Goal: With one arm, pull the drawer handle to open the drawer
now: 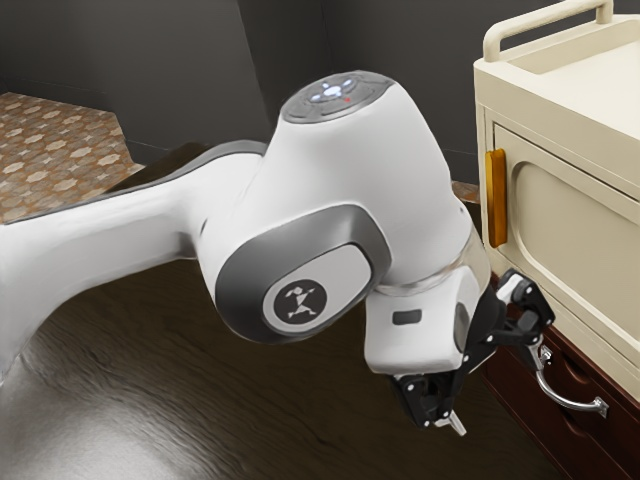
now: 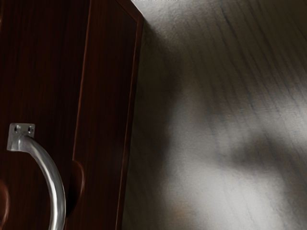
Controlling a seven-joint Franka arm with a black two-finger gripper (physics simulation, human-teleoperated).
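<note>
"Silver handle (image 1: 573, 404): where is it?"
"On the drawer (image 2: 43, 81), with the pale cabinet (image 1: 565, 215) above that drawer."
"And the gripper (image 1: 498, 388)?"
"Near the drawer, its two fingers spread well apart."

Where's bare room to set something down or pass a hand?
Bare: the wood-grain surface alongside the dark red cabinet, and the visible top of the cream cabinet, bordered by its rail. Crowded: around the drawer handle, where the open gripper hangs close; I'd not pass a hand there.
</note>
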